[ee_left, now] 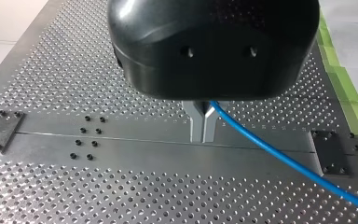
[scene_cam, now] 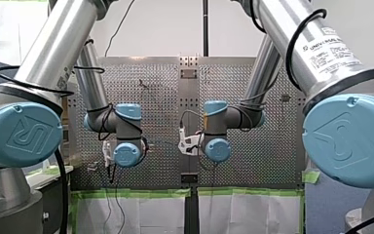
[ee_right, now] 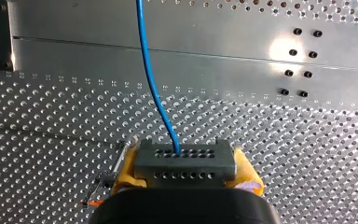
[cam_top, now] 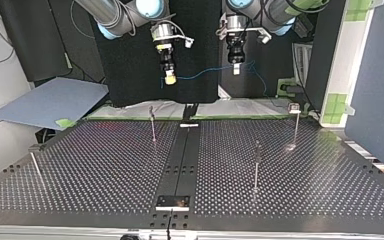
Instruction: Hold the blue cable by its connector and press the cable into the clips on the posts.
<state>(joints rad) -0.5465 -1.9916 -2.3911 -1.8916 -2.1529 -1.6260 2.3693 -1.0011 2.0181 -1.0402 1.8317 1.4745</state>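
Note:
My right gripper (ee_right: 185,156) is shut with its yellow pads (ee_right: 127,164) on a grey connector block (ee_right: 191,165), and the blue cable (ee_right: 151,84) leaves the block's face. My left gripper (ee_left: 203,139) has its metal fingers (ee_left: 196,123) shut on the same cable (ee_left: 279,154) further along. In the top view both grippers hang high above the table's far edge, my right gripper (cam_top: 170,78) at the left and my left gripper (cam_top: 236,69) at the right. The cable (cam_top: 205,74) sags between them. Thin posts (cam_top: 152,122) (cam_top: 256,165) (cam_top: 295,122) stand on the table below, and the cable runs from my left gripper to the top of the one at the far right.
Another thin post (cam_top: 35,167) stands at the top view's left edge. A dark centre rail (cam_top: 182,160) with a small plate (cam_top: 172,202) splits the perforated table (cam_top: 105,170). A grey board (cam_top: 50,102) lies beyond the far left corner. Green tape (ee_left: 342,79) lines the table's edge.

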